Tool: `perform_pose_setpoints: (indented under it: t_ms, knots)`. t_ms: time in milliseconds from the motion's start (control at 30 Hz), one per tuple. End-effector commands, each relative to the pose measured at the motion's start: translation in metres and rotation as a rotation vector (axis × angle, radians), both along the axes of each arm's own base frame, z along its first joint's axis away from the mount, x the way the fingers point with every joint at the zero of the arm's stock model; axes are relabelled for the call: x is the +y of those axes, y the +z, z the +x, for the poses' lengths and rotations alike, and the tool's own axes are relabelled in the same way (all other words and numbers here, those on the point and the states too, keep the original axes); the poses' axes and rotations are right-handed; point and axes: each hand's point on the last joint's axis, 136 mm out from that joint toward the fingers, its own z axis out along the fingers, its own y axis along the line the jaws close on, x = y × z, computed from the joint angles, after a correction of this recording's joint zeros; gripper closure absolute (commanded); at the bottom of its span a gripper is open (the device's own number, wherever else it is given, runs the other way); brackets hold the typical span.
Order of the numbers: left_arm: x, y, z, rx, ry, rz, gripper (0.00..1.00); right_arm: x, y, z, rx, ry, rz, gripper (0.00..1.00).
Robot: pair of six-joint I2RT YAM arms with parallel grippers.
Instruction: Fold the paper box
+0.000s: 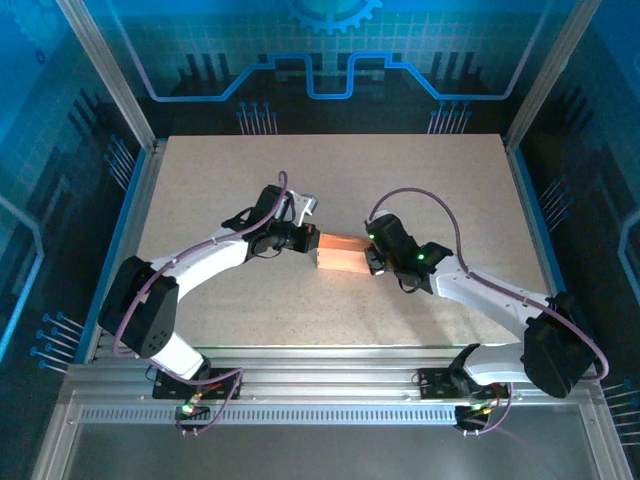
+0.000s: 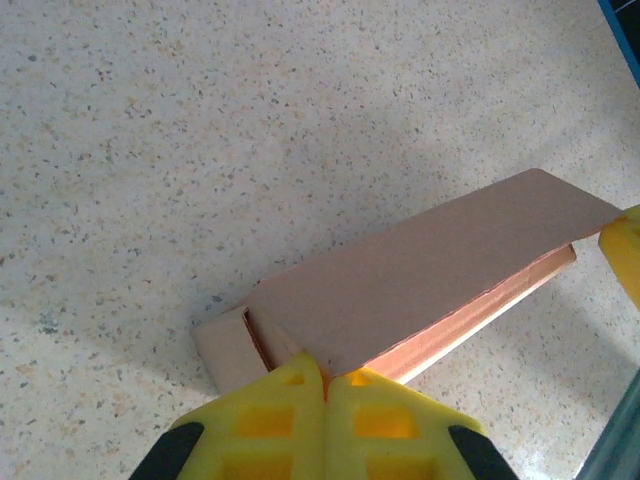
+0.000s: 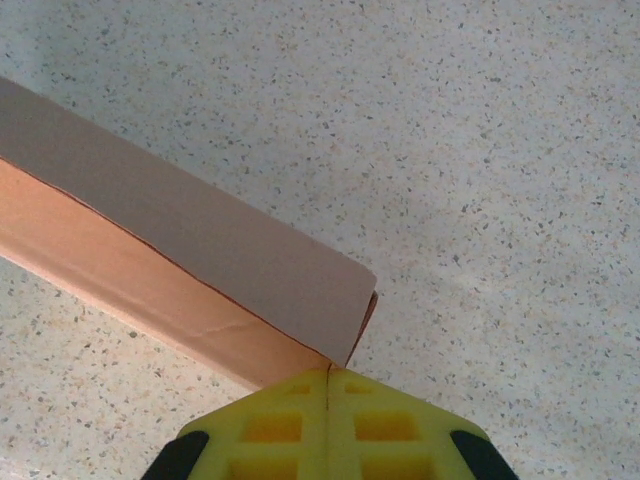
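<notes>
Paper box: the paper box (image 1: 342, 252) lies at the middle of the speckled table (image 1: 420, 170), its length running left to right between my two grippers.
Box surface: plain cardboard. The top panel (image 2: 420, 270) is dull brown and the near side wall (image 3: 150, 285) is salmon-orange, with one faint crease across it.
Left end of box: a small flap (image 2: 225, 350) sticks out beside an open slot, just left of my fingertips.
Right end of box: the top panel ends in a clean corner, with a thin dark gap under it.
Left gripper: my left gripper (image 2: 325, 378) has its yellow fingers pressed together, tips touching the box's left end. I cannot tell whether a cardboard edge is pinched between them.
Right gripper: my right gripper (image 3: 329, 372) is closed the same way, its seam meeting the box's right corner. Whether it has hold of anything I cannot tell.
In the way: from the top camera, my right wrist covers the right end of the box – the left end still shows just below my left wrist.
Around: blue walls with a printed circuit pattern and a gear graphic (image 1: 335, 12) on the far wall. Purple cables (image 1: 420, 195) loop along both arms, green lamps (image 1: 421, 257) glow on the right wrist, and a slotted metal rail (image 1: 330, 385) runs along the near edge.
</notes>
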Motion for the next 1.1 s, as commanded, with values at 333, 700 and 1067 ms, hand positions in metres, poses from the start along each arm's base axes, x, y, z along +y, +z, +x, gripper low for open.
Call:
perform_pose_setpoints:
  t_ms: [333,700,1067]
  knots:
    - [-0.003,-0.027,-0.04,0.095,-0.092,0.015,0.8,0.029,-0.009,-0.012,-0.04,0.116,0.055,1.0]
    - [-0.005,0.004,-0.04,0.071,-0.087,-0.021,0.49,0.03,-0.008,-0.012,-0.04,0.113,0.026,1.0]
    - [-0.003,0.025,-0.038,0.078,-0.048,-0.043,0.21,0.032,-0.009,-0.011,-0.033,0.111,0.031,1.0]
